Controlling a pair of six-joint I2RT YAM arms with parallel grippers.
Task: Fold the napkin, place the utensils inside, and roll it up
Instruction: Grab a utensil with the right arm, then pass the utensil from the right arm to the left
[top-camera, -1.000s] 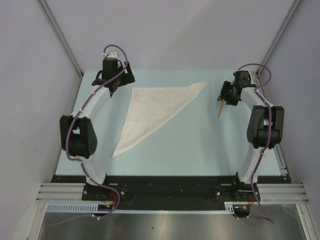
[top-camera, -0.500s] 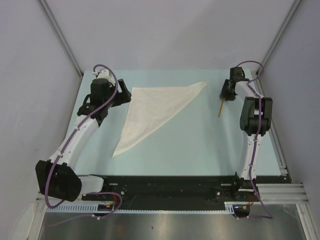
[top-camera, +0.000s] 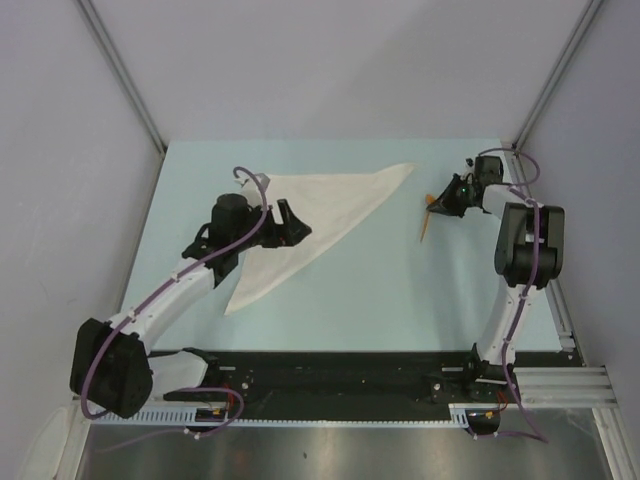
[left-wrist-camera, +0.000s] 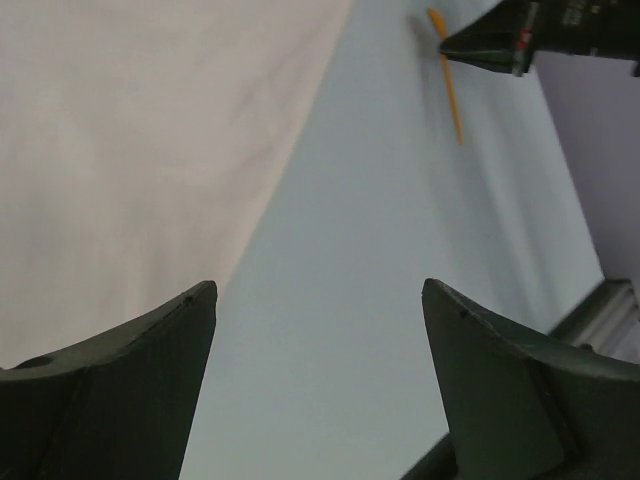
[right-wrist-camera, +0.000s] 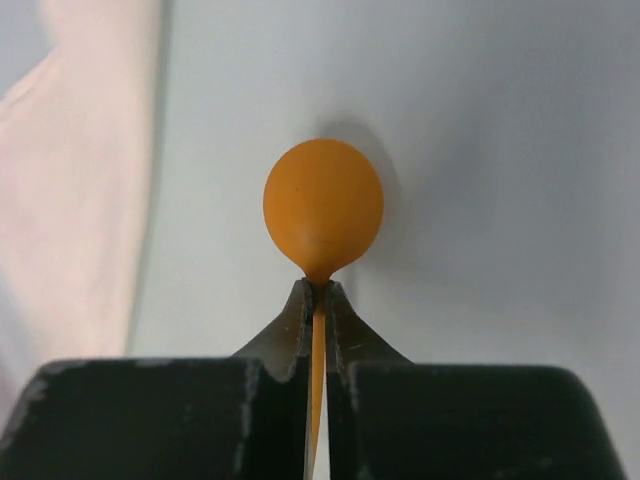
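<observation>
Right pincer (right-wrist-camera: 317, 290) clamped on spoon (right-wrist-camera: 322, 205) handle just behind bowl, 2 o'clock on bench (top-camera: 380, 290). Light, stiff, thin (likely to pivot). Left pincer (left-wrist-camera: 318, 290) apart over folded napkin (top-camera: 340, 200), 11 o'clock. Soft, limp: pinch at edge.

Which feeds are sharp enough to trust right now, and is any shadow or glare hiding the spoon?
Right wrist: the spoon is crisp in the shut right end effector, with a soft shadow up-right of its bowl; the napkin at the left edge is blurred. Left wrist: spoon smeared, napkin weave washed out. Top external: even light, no glare on the table.
</observation>
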